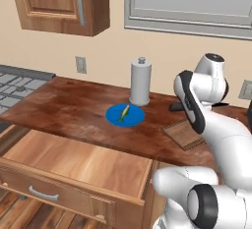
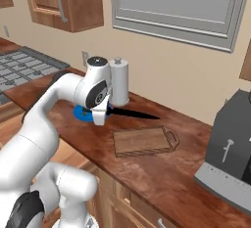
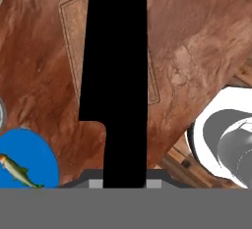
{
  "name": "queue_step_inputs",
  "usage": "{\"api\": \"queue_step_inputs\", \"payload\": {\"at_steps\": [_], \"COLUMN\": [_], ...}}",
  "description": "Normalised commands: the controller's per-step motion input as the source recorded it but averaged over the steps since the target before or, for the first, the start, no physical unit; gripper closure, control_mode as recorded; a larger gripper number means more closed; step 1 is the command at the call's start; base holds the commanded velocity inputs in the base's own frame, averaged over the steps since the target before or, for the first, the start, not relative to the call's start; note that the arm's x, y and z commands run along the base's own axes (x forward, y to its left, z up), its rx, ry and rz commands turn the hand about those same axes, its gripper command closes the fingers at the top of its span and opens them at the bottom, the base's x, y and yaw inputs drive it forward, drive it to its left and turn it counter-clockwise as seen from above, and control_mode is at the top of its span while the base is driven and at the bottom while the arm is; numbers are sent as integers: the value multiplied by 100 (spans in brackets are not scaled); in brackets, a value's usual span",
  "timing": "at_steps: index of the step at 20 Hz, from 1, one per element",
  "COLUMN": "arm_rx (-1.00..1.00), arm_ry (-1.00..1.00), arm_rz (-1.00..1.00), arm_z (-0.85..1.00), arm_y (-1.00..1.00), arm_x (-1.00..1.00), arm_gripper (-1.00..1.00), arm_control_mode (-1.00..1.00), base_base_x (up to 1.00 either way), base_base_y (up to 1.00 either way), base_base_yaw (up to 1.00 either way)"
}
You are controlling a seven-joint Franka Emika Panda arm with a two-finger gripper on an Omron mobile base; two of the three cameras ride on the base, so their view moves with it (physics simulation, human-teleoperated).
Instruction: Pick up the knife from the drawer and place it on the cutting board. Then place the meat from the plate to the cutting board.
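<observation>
Both base views look down from behind onto the shared counter [image 1: 74, 110]; the hand view hovers close above it.

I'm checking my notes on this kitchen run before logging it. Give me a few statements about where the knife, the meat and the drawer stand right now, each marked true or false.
1. The end effector holds the knife above the counter. True.
2. The knife already lies on the cutting board. False: its blade hangs in the air, short of the board.
3. The meat lies on the blue plate. True.
4. The drawer is closed. False: it is pulled open, its plank floor showing.
5. The paper-towel roll stands on the cutting board. False: it stands on the counter behind the plate.
</observation>
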Motion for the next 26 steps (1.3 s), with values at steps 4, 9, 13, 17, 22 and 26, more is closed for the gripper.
{"api": "queue_step_inputs", "payload": {"at_steps": [4,9,13,17,22,26], "arm_rx": [0,0,-1,0,0,0], "arm_ry": [11,11,2,2,0,0], "arm_rz": [8,0,0,0,0,0], "arm_z": [-40,-46,-53,-51,-52,-41], "arm_y": [-3,-17,-12,-29,-25,-30], "arm_x": [33,13,5,22,30,28], "arm_gripper": [100,100,100,100,100,100], "arm_control_mode": [-100,-100,-100,-100,-100,-100], "base_base_x": [0,0,0,0,0,0], "base_base_y": [0,0,0,0,0,0], "base_base_yaw": [0,0,0,0,0,0]}}
